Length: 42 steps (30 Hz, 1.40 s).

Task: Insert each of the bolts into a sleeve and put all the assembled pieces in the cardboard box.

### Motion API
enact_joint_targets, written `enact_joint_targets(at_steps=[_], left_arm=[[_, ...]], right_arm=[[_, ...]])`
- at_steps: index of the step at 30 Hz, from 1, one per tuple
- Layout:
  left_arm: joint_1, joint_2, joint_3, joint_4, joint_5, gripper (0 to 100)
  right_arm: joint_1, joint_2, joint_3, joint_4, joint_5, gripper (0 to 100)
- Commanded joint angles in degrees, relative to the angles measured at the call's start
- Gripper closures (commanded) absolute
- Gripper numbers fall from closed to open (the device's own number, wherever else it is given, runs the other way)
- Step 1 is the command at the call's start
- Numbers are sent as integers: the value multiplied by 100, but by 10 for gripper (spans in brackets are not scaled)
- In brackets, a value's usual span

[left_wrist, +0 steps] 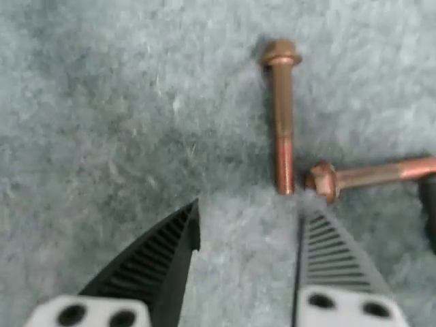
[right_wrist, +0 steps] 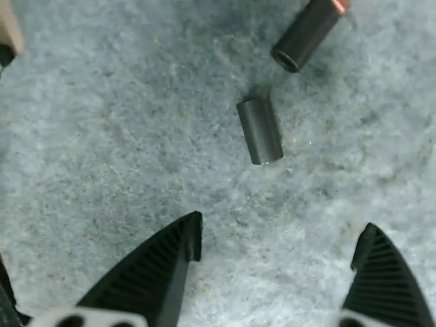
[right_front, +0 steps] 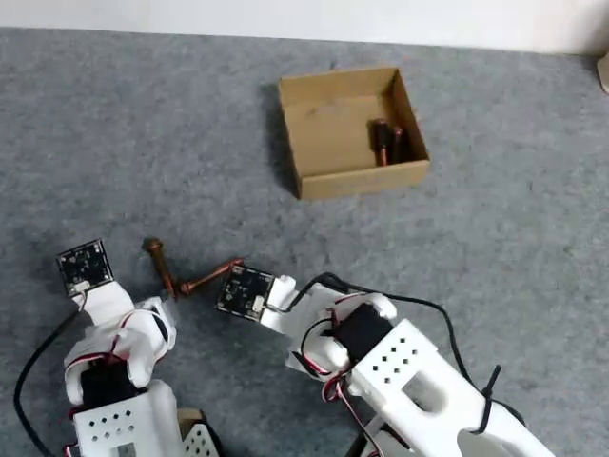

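Two copper bolts lie touching on the grey table, lower left in the high view, just ahead of the partly open left claw. The right claw is spread wide near two dark sleeves. The cardboard box, upper centre, holds assembled pieces.

Not much besides the counter, which is covered in a grey, fuzzy carpet-type material that looks kinda speckled up close. A plain white strip runs along the far edge. At the far right edge there's a sliver of some pale beige object, too cut off to identify.
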Motion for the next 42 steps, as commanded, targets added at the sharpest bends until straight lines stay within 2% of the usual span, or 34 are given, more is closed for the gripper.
enact_joint_targets(at_steps=[1,4,11,15,19,22,28,36,42], left_arm=[[101,-13,-31,-571,35,941],[92,-13,-75,-791,26,978],[84,-13,-207,-484,53,887],[92,-13,-171,-492,360,885],[163,-13,-215,-519,360,885],[514,48,-215,-695,369,885],[1015,48,-303,-712,782,884],[1024,57,-286,-686,800,884],[1033,57,-233,-730,800,884]], right_arm=[[-57,-13,-13,-136,229,678],[-48,418,-22,-145,246,678],[-66,1244,-171,-778,202,678],[-66,1244,-286,-778,237,678],[-75,1305,-277,-813,352,678],[-75,1305,-303,-822,536,678],[-602,1314,-514,-787,492,678],[-927,1341,-532,-866,281,678],[-927,2141,-514,-1270,281,678]])
